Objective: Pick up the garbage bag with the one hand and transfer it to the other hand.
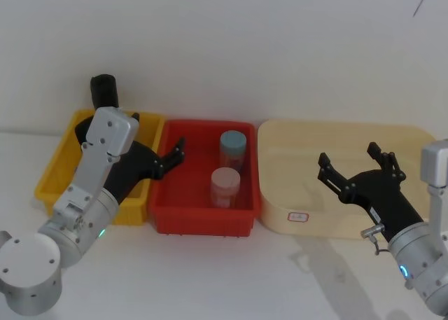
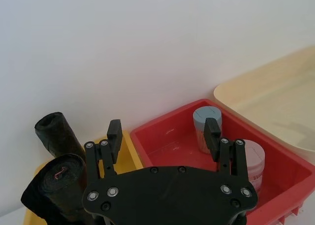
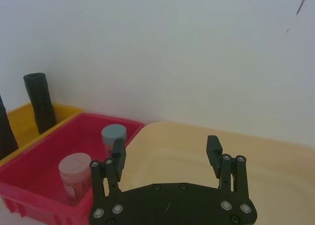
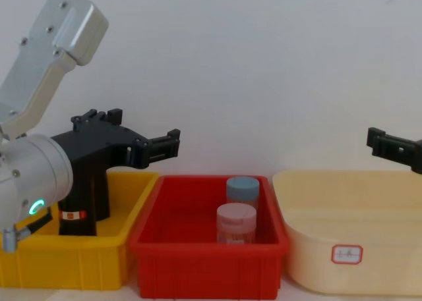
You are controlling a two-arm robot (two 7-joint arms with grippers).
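Left gripper (image 1: 171, 157) spread wide above red bin (image 1: 203, 223)

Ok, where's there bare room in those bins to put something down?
Beige tub: bare floor, right pincer above. Red bin: free between left wall and jars. Yellow bin: crowded by two black rolls, left pincer over its right wall.

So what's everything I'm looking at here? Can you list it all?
yellow bin: one, yellow, left end of the row.
black rolls: two, black, standing in the yellow bin; one, the garbage bag, has a red-and-white band.
red bin: one, red, middle.
jars: two, one blue-lidded, one pink-lidded, in the red bin.
tub: one, cream, right end, small label on its front.
left claw: one, black, open, over the red bin's left edge.
right claw: one, black, open, above the tub.
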